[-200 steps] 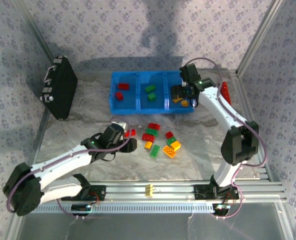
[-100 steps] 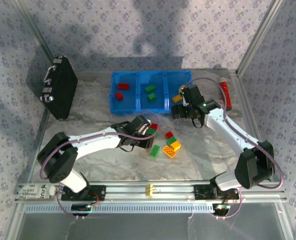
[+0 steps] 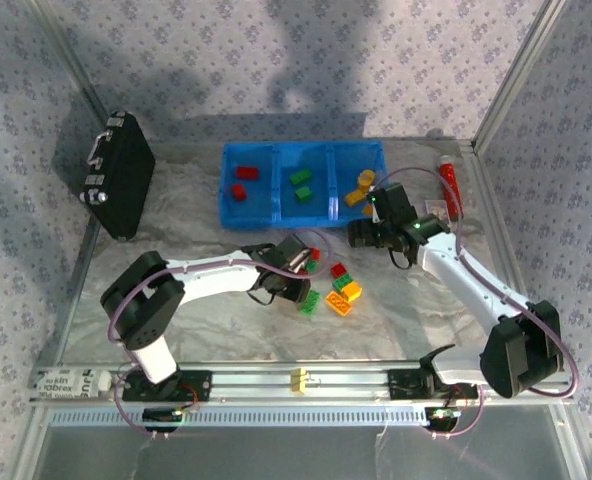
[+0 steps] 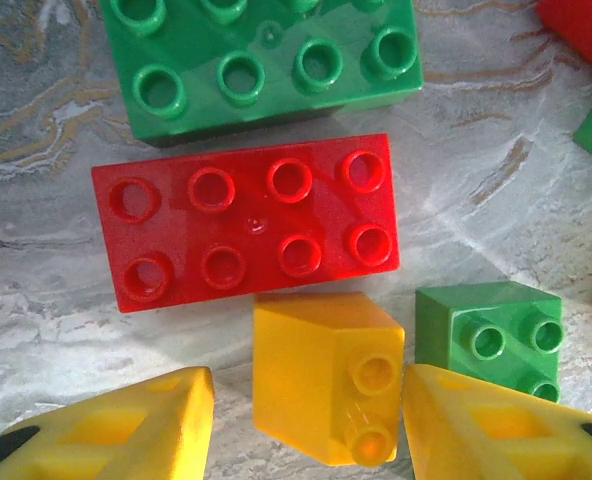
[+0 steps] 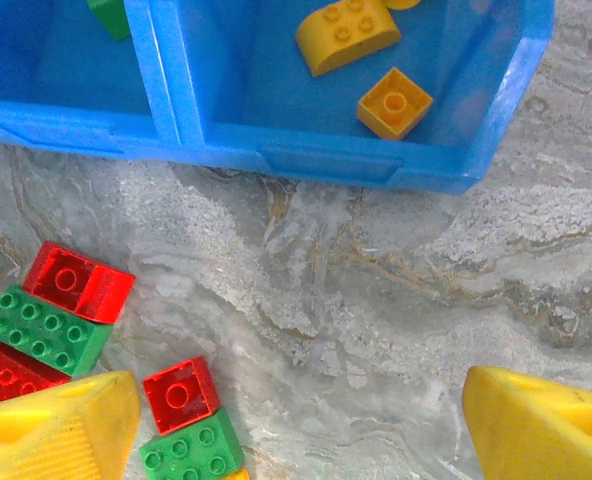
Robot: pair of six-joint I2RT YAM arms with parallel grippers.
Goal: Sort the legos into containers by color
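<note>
My left gripper [image 4: 309,405] hangs low over the loose pile. Its two yellow fingers [image 4: 126,430] are spread apart and pinch nothing. Between them lies a yellow brick [image 4: 326,372], with its studs facing up. There is a clear gap to one finger, and I cannot tell whether the other finger touches it. Just beyond my fingertips a red eight-stud brick [image 4: 251,225] lies flat. A green eight-stud brick [image 4: 266,60] lies close along its far edge. A small green brick [image 4: 491,332] sits just ahead of one fingertip, beside the yellow brick.

My right gripper [image 5: 298,392] hovers over bare table [image 5: 376,300], with its fingers [image 5: 56,425] wide apart and empty. Straight ahead of them runs the front wall of the blue bin [image 5: 326,160]. In the bin's right-end compartment, past my tips, lie a curved yellow brick [image 5: 348,35] and a small orange one [image 5: 394,102]. Off to the side of one finger more loose legos lie on the table: a red brick [image 5: 79,282] against a long green brick [image 5: 46,330], and a small red square brick [image 5: 181,392] touching another green one [image 5: 191,450].

From above, the bin's left compartment holds two red bricks [image 3: 243,182] and the middle one holds two green bricks [image 3: 301,185]. A black case [image 3: 119,185] stands well away from my left fingers, and a red tube [image 3: 448,182] lies near my right arm.
</note>
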